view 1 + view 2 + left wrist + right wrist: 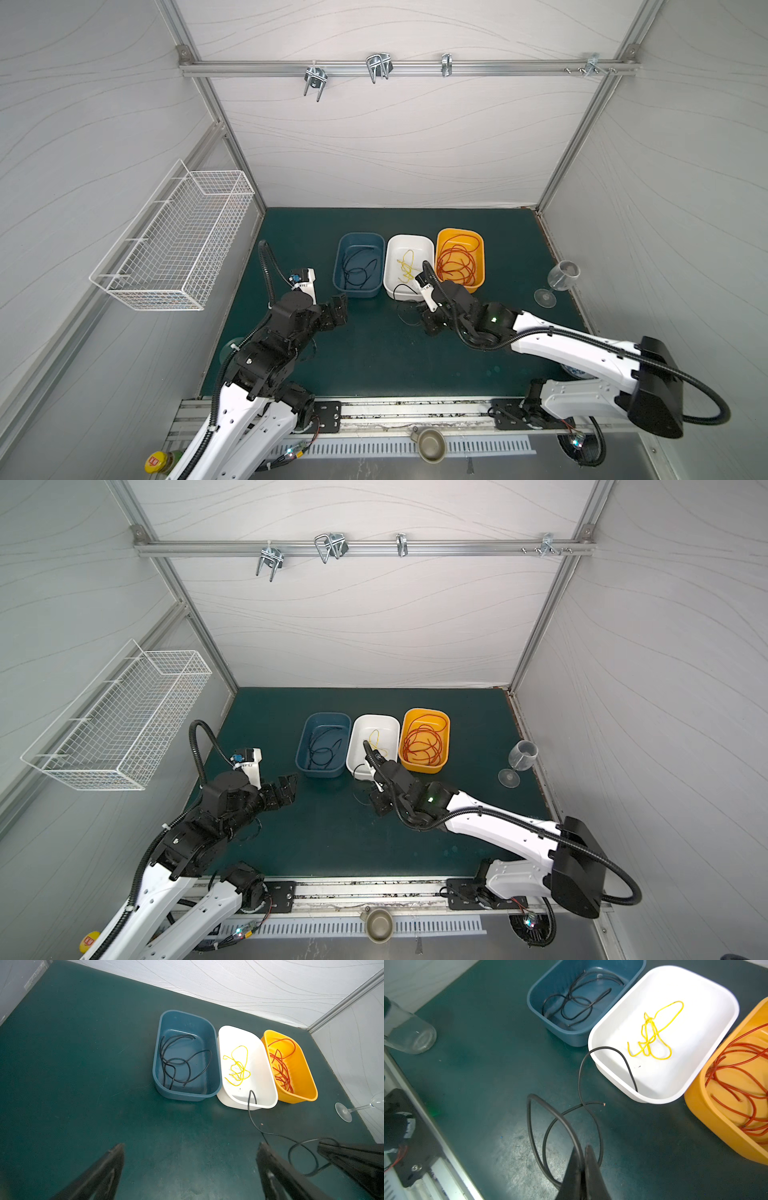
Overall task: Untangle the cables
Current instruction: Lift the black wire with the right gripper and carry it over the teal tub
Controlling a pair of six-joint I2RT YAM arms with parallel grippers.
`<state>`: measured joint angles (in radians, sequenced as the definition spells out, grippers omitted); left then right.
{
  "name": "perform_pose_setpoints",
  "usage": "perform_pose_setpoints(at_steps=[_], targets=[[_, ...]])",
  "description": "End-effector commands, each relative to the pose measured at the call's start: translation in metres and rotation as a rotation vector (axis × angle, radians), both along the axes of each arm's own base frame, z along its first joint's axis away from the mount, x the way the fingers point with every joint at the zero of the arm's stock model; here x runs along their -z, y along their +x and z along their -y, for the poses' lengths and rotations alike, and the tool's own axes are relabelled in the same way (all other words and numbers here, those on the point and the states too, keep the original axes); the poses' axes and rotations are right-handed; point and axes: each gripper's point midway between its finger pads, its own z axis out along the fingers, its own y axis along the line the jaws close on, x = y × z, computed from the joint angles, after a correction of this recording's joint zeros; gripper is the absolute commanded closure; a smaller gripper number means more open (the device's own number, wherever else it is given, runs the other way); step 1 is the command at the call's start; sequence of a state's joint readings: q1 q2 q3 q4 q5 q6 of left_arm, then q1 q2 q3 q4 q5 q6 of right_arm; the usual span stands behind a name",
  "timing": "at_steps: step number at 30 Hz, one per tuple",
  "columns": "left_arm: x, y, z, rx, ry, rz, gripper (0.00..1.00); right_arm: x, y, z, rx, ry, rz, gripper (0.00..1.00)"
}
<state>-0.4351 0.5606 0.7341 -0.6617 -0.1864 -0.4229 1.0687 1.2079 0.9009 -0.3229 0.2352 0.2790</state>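
Right gripper (pixel 584 1150) — jaws pressed together on the loose black cable (pixel 579 1082). This cable lies in loops on the green mat (pixel 83 1084) just near of the bins, and its far end arches over the near rim into the white bin (pixel 259 1059). Left gripper (pixel 191 1147) — jaws spread wide and holding nothing, above the mat to the left of the right gripper. Black cables (pixel 176 1061) lie in the blue bin (pixel 187 1095) at left, a yellow cable (pixel 239 1068) in the white bin at centre, and red cables (pixel 280 1070) in the orange bin (pixel 301 1076) at right.

Green mat (pixel 374 365) carries tubs (pixel 187 1096), wineglass (pixel 563 276), black cable (pixel 556 1114).
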Motion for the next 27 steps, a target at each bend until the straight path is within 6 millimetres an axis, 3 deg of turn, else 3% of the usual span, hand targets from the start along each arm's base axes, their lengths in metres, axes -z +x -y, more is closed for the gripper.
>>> perform_pose_setpoints(at_steps=[1, 11, 18, 27], targets=[[-0.013, 0.003, 0.0, -0.006, -0.013, 0.054, 0.0, -0.026, -0.008, 0.005, -0.029, 0.022, 0.015, 1.0], [-0.015, 0.003, 0.001, 0.002, -0.018, 0.057, 0.0, -0.108, -0.019, 0.0, -0.084, 0.175, 0.061, 1.0], [-0.016, 0.002, 0.002, 0.005, -0.02, 0.062, 0.01, -0.151, -0.019, -0.015, -0.126, 0.238, 0.099, 1.0], [-0.016, 0.002, 0.002, 0.008, -0.015, 0.064, 0.01, -0.174, -0.001, -0.057, -0.173, 0.237, 0.129, 1.0]])
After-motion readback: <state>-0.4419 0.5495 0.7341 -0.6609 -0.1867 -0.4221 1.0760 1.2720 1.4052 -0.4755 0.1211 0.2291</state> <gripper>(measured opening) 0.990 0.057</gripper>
